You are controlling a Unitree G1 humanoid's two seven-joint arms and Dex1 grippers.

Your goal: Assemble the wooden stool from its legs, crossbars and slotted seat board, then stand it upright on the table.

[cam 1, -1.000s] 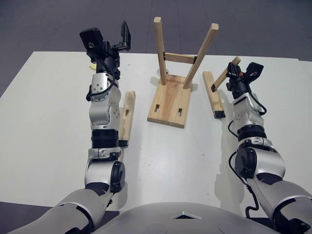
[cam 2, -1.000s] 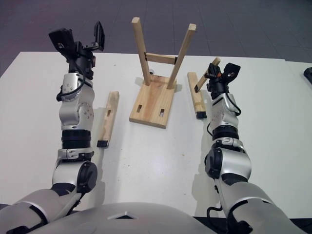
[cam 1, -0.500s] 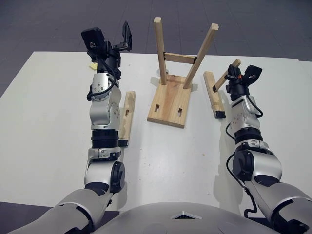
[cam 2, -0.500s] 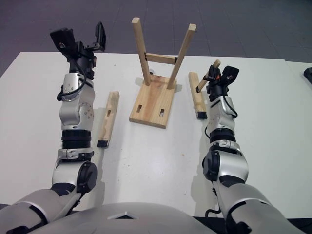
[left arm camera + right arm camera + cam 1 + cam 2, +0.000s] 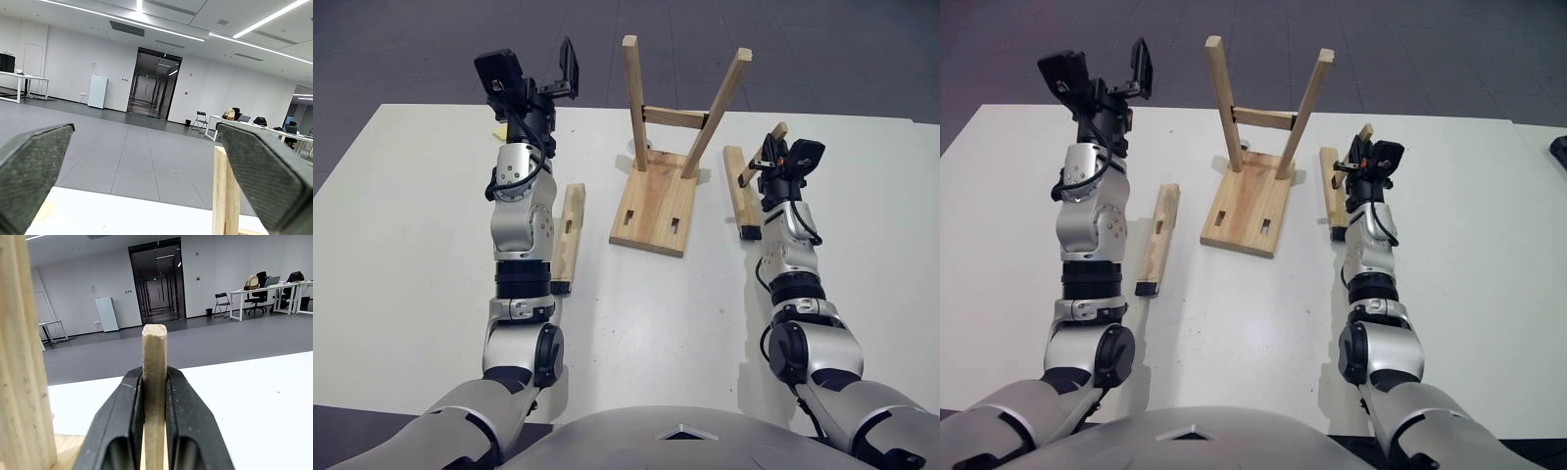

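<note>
White table point(image 5: 411, 196), left hand point(image 5: 534, 76) aloft, agape

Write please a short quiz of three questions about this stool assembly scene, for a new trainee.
1. True or false: the left gripper holds a piece of wood.
2. How many legs stand upright in the seat board? A) one B) two C) four
3. Fill in: the right gripper is shut on a ____.
Key: 1 false, it is open and empty; 2 B; 3 crossbar.
</note>
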